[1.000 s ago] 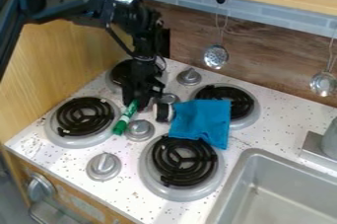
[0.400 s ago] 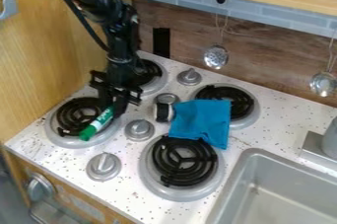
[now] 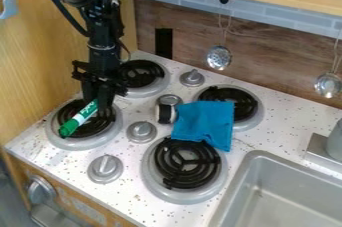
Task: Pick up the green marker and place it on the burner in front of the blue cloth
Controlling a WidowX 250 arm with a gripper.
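Observation:
The black gripper [image 3: 97, 103] hangs over the front left burner [image 3: 85, 119] and is shut on a green marker [image 3: 79, 118]. The marker is tilted, its green cap end pointing down and to the left across the burner's black coil, its other end at the fingers. Whether the marker touches the coil I cannot tell. Right of the middle, a blue cloth [image 3: 204, 124] lies across part of the back right burner and the edge of the front right burner [image 3: 187, 164]. A small silver and black object [image 3: 167, 113] stands against the cloth's left side.
Several silver knobs, one of them a knob [image 3: 141, 131] near the gripper, stand between the burners. The back left burner [image 3: 143, 77] is behind the gripper. A wooden wall [image 3: 40, 66] rises at the left. The sink [image 3: 287, 191] is at the lower right; two ladles hang at the back.
The gripper has moved left, carrying the green marker from beside the knobs to over the front left burner. The cloth and the silver and black object have stayed put.

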